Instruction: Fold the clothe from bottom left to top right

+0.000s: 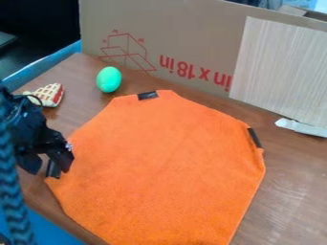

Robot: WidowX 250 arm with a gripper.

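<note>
Camera view: orange cloth spread mostly flat, center to near side. My gripper sits at its left edge, jaws apart, looks empty. Probably the grasp step; next I'd pinch that near-left edge, lift, carry far-right. Green egg beyond, far left.

Soft light leaves a pale sheen on the table.

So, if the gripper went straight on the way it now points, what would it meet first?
Probably the orange cloth, at its left edge; the gripper's height above it is hard to judge here.
</note>
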